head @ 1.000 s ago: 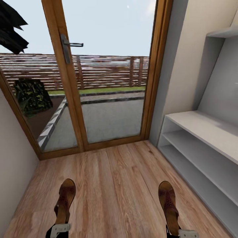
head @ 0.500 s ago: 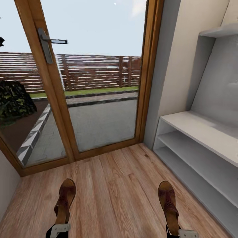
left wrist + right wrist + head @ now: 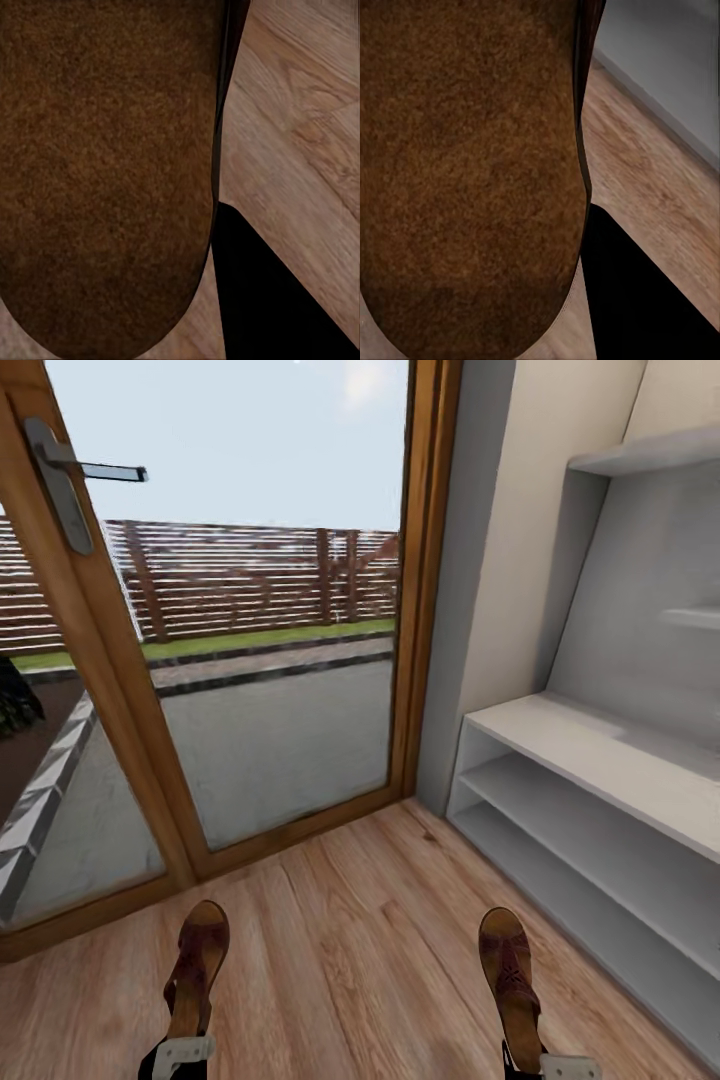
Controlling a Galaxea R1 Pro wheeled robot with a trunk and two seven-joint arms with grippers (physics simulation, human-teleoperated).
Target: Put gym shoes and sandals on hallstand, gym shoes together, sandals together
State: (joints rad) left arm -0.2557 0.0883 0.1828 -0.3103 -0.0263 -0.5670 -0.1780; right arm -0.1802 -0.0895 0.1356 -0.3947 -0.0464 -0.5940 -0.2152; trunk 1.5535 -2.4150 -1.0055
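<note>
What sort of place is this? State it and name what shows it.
Most likely a home entry corridor: a glazed wooden door looks out on a paved yard and slatted fence, wood plank flooring runs underfoot, and a pale grey shoe rack with open tiers lines the wall.

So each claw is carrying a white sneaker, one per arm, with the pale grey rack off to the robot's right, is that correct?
Not quite: each claw carries a flat brown leather sandal, not a white sneaker. The head view shows one sandal at the left claw and the other sandal at the right claw. The pale grey rack is indeed to the robot's right.
</note>
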